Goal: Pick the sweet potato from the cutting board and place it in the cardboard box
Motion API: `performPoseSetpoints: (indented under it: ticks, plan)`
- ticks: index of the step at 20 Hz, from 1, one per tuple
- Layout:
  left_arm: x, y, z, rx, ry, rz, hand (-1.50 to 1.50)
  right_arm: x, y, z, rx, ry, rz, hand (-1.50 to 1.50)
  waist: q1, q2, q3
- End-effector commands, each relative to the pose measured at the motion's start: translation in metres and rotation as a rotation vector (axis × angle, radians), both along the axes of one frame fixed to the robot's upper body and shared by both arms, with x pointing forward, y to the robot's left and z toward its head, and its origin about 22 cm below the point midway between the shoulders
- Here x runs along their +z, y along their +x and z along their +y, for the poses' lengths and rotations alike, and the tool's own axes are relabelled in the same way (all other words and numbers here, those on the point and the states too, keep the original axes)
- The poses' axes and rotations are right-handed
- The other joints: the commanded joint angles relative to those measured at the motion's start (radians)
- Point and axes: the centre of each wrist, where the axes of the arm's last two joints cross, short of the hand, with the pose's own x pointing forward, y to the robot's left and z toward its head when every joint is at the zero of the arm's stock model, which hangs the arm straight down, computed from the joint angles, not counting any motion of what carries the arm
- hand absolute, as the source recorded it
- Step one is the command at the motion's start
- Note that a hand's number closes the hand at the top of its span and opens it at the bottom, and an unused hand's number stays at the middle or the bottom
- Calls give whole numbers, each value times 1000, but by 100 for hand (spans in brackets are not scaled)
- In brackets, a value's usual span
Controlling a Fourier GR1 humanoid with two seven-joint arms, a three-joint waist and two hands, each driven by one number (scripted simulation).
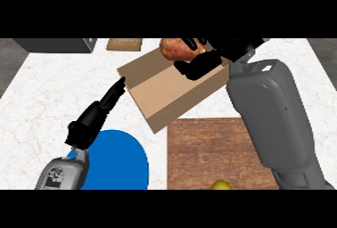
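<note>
Cardboard box (164, 95) lies open at mid-counter, turned at an angle, its long walls running from upper right to lower left. White marbled counter (52, 98) under everything.

Sweet potato (174, 49): off the board, held up at the box's far end, over its upper rim. Orange-brown skin shows on the left side; the rest is hidden by black fingers.

Right hand (201, 62): curled round the sweet potato, fingers over its top and right, thumb beneath. Right forearm (273, 124) runs up the right side and covers the right edge of the cutting board (211, 147) and the box's near right corner.

Left hand (95, 118): fingers straight and together, pointing up and right, holding nothing. Fingertips end just beside the box's left corner; cannot tell whether they touch it. Left forearm (63, 173) enters at lower left.

Surroundings:
- Cutting board, brown wood grain, just below the box, its upper edge close to the box's lower corner.
- Yellow item (222, 185) at the board's near edge, mostly cut off; kind unclear.
- Blue plate (125, 164) left of the board, partly under the left hand and wrist.
- Dark grey block (56, 44) at far left of the counter.
- Small tan item (125, 43) at the far edge, just left of the sweet potato; kind unclear.
</note>
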Motion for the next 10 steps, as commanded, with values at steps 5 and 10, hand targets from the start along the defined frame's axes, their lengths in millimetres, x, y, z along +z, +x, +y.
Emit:
performPoseSetpoints:
  ticks: [5, 10]
  plan:
    - [-3, 12, -14, 4, -1, -6, 0, -62, 36, 24, -6, -106, -13, 150, -2, 3, 0]
    - [-2, -3, -8, -7, 2, -20, 0, -103, 53, 19, -39, -99, 133, 150, 11, 3, 0]
